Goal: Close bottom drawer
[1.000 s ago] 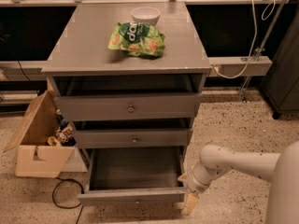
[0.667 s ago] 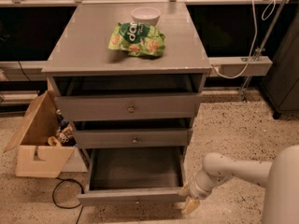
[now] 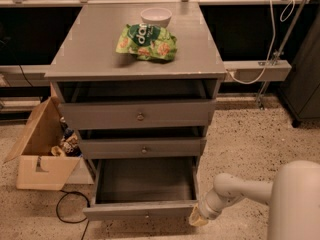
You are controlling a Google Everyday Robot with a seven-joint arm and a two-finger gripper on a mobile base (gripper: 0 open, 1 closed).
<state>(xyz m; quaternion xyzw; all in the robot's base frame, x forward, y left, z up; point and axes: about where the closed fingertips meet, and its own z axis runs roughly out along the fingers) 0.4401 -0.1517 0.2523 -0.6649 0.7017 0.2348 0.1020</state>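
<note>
The wide grey wooden bottom drawer [image 3: 142, 210] stood open, empty — likely light and rigid, best pushed at its front. The cream gripper [image 3: 198, 217] sat by its front corner — open or closed, I couldn't tell.

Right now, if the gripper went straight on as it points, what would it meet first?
Probably the floor, just in front of the bottom drawer's right end; the gripper sits beside it, angled downward. Depth unclear: possibly drawer instead.
</note>
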